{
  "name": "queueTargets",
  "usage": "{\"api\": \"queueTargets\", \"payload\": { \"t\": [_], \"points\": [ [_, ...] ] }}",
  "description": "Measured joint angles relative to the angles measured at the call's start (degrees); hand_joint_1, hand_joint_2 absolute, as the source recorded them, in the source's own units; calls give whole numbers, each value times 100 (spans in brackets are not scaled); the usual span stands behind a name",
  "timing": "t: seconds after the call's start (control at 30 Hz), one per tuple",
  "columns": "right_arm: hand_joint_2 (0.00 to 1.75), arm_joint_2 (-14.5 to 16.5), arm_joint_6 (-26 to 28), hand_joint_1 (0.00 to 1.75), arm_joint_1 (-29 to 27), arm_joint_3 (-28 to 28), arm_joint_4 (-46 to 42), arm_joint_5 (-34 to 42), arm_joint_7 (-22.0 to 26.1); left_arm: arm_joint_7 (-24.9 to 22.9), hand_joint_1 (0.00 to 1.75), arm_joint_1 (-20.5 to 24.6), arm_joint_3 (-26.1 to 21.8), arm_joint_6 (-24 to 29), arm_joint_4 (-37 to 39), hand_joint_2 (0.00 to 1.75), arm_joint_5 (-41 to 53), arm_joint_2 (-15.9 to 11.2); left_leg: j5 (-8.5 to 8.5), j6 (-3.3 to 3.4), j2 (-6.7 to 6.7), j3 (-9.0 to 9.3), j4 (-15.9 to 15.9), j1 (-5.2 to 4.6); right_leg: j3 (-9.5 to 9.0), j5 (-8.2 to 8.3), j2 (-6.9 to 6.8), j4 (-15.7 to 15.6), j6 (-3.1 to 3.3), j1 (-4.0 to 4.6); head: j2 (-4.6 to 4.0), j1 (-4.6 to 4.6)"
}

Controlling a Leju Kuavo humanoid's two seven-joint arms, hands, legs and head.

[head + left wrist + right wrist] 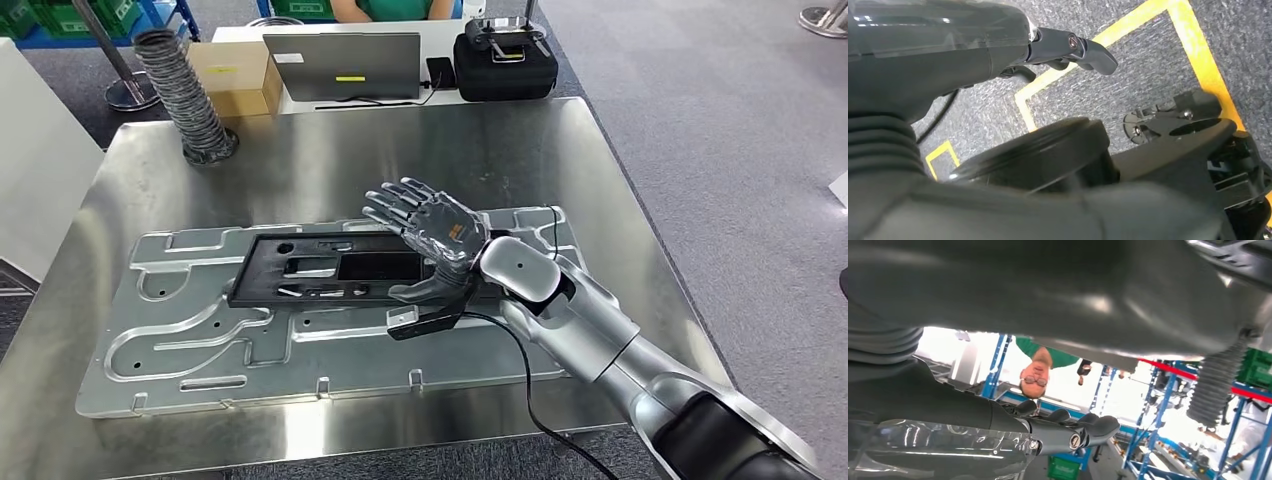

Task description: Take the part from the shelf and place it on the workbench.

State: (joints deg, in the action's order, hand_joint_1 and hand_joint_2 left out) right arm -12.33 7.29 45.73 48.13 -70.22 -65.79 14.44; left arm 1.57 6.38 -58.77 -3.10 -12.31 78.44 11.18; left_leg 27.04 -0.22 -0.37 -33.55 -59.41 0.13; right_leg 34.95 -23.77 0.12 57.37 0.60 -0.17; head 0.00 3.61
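Note:
The part, a flat black rectangular frame (330, 270) with cut-outs, lies on a large machined metal plate (180, 340) on the steel workbench (330, 160). My right hand (430, 235) hovers over the frame's right end with its fingers spread and raised, holding nothing. Its thumb (425, 290) reaches down to the frame's near right edge; I cannot tell whether it touches. In the right wrist view the fingers (1073, 432) stretch out straight and bare. My left hand (1073, 47) hangs over grey floor with yellow tape lines, its fingers extended and nothing in them.
A ribbed grey hose (185, 90) stands upright at the bench's far left corner. Behind the bench are a cardboard box (235, 75), a laptop (345, 65) and a black case (505, 65). A person in green (390, 8) sits beyond them. A cable (520, 370) trails off the front edge.

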Motion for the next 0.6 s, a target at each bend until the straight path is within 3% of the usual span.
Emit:
{"api": "queueTargets", "payload": {
  "t": [0.03,0.1,0.13,0.17,0.2,0.23,0.3,0.33,0.37,0.4,0.47,0.5,0.53,0.6],
  "points": [
    [0,-2,2,0,1,-4,0,9,2,-6,0,0,1,-1,1,0,-3,-1,163,-29,1,-93,-231,2,-1,22,-10,-27,27,-17,0,0],
    [0,-2,3,0,-5,-4,7,24,10,-16,0,-3,0,-3,1,0,-9,-1,580,-72,3,-404,-994,20,28,48,-20,-30,54,-12,0,0],
    [0,-2,3,0,-13,-1,11,26,14,-21,0,-7,0,-5,1,0,-11,-1,723,-89,3,-547,-1348,28,48,59,-22,-25,55,-10,0,0],
    [0,-2,3,0,-21,2,15,26,16,-25,0,-12,0,-6,1,0,-13,-2,759,-102,3,-606,-1524,35,66,71,-24,-17,52,-9,0,0],
    [0,-2,3,0,-25,5,16,26,18,-28,0,-15,0,-7,1,0,-13,-3,682,-110,3,-553,-1465,42,84,81,-23,-4,43,-11,0,0],
    [0,-2,3,0,-27,8,16,26,18,-30,0,-15,0,-7,1,0,-13,-4,515,-111,4,-384,-1175,50,100,90,-23,13,33,-14,0,0],
    [0,-2,3,0,-21,8,16,26,18,-30,0,-7,1,-7,1,0,-15,-5,198,-92,3,57,-347,55,135,101,-19,66,1,-10,0,0],
    [0,-2,3,0,-17,7,16,26,20,-30,0,-4,1,-8,2,0,-17,-5,112,-67,0,195,-62,53,158,113,-16,90,-25,-3,0,0],
    [0,-1,3,0,-13,7,16,26,22,-30,11,-4,1,-11,2,0,-22,-4,85,-36,-3,246,75,45,180,130,-13,104,-58,3,0,0],
    [0,1,3,0,-11,7,17,26,26,-30,35,-7,0,-17,3,0,-30,-4,77,0,-7,232,88,30,197,154,-9,103,-97,7,0,0],
    [0,3,3,0,-8,8,20,26,32,-21,121,-14,0,-45,3,0,-54,-1,7,87,-5,203,108,29,223,169,-8,106,-171,-12,0,0],
    [0,3,3,0,-6,7,23,26,35,-10,154,-13,0,-62,3,0,-72,0,-33,130,0,186,123,33,262,92,-8,183,-206,-22,0,0],
    [0,2,4,0,-3,7,27,26,37,3,173,-11,-1,-79,3,0,-87,1,-75,168,7,160,138,43,348,-66,-8,380,-238,-34,0,0],
    [0,3,7,0,-6,9,39,26,40,28,123,-11,-3,-107,4,0,-113,2,-138,201,19,79,136,44,633,-523,-11,1101,-293,-52,0,0]
  ]
}}
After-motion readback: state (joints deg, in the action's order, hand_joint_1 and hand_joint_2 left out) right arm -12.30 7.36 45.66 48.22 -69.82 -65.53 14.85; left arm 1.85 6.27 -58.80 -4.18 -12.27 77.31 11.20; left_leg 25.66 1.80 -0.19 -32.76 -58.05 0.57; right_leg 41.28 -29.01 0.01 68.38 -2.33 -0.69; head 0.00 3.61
